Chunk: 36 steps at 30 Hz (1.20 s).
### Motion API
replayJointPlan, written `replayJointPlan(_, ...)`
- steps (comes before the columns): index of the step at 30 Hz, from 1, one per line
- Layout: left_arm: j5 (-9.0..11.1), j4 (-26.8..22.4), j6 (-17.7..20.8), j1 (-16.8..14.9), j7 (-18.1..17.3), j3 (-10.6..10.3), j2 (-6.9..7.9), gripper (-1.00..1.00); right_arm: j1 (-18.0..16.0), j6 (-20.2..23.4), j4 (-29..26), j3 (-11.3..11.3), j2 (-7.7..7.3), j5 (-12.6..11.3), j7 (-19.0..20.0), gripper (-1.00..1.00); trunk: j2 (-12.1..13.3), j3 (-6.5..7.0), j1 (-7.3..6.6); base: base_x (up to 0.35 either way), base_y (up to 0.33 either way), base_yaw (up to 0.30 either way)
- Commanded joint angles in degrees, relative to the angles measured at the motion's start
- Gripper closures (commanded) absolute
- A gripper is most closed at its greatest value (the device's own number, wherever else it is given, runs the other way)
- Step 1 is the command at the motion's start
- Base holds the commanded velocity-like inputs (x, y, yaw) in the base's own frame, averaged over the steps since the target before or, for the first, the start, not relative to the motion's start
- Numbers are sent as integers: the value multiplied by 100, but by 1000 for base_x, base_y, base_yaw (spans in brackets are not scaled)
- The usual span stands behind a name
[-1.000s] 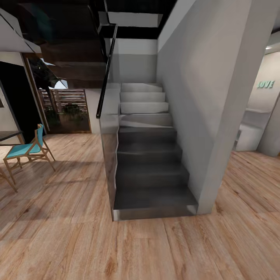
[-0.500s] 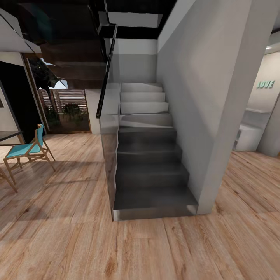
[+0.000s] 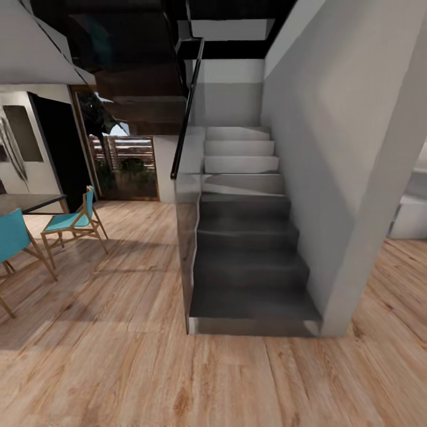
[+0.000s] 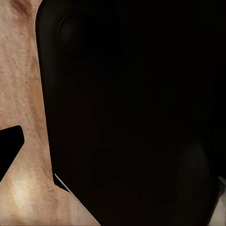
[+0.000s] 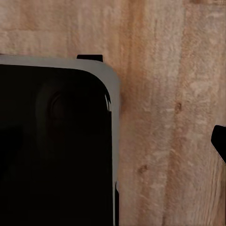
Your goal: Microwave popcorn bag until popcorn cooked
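- I'm in transit: both arms hang tucked low beside my dark rounded base (image 4: 132, 117) over the pale wood plank floor (image 5: 160, 117); whether my fingers are spread or pressed together, I cannot tell.
- The popcorn bag and microwave aren't in sight here.
- Ahead, a dark grey staircase (image 3: 249, 261) and its grey wall (image 3: 332, 148) block the way; turquoise wooden chairs (image 3: 74, 222) stand off to my left.
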Motion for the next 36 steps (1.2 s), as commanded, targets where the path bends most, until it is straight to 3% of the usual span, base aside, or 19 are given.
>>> replayJointPlan(1, 2, -10, -1, 3, -4, 4, 0, -100, 5, -7, -11, -4, 0, -3, -2, -100, -2, -3, 0, 0, 0, 260)
replayJointPlan(21, 2, -10, 1, 3, -4, 4, -1, -100, 5, -13, -11, -1, 0, -4, -24, -100, -2, -3, 0, 0, 0, 261)
replayJointPlan(28, 2, -10, 0, 3, -4, 3, -1, -100, 5, -73, -11, -1, 0, -4, -373, -100, -2, -3, 0, 0, 0, 261)
replayJointPlan(36, 2, -10, -1, 3, -4, 3, -1, -100, 5, -266, -11, -1, 0, -4, -404, -100, -2, -3, 0, 0, 0, 260)
